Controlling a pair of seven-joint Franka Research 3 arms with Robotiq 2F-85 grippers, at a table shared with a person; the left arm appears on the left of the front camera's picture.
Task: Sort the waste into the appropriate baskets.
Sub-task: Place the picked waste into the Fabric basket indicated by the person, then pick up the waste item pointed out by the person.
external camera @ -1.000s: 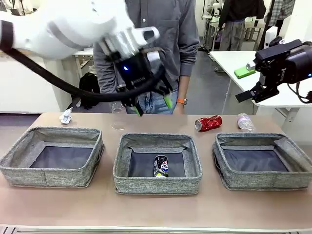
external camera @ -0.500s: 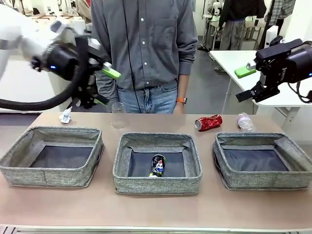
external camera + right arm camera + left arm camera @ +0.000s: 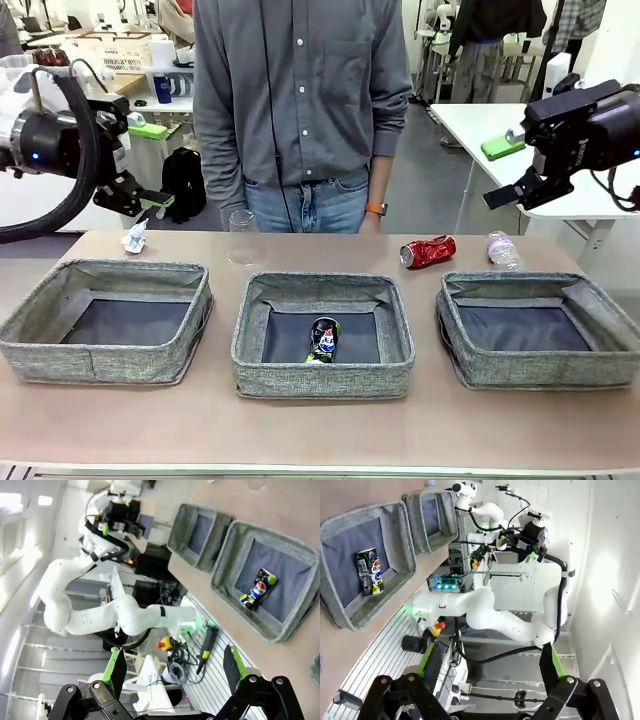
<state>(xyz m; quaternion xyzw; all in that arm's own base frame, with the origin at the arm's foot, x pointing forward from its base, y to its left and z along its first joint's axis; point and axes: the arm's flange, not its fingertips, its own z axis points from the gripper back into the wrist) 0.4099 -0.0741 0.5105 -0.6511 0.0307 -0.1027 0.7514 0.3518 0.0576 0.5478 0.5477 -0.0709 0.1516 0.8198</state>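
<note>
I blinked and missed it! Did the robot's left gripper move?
Yes. The left gripper swung left, from above the middle basket over to the left basket side of the table.

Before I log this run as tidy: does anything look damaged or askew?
The red drink can lies on its side, dented, on the tan table. The dark blue can lies askew in the middle grey woven basket. Nothing spilled.
</note>
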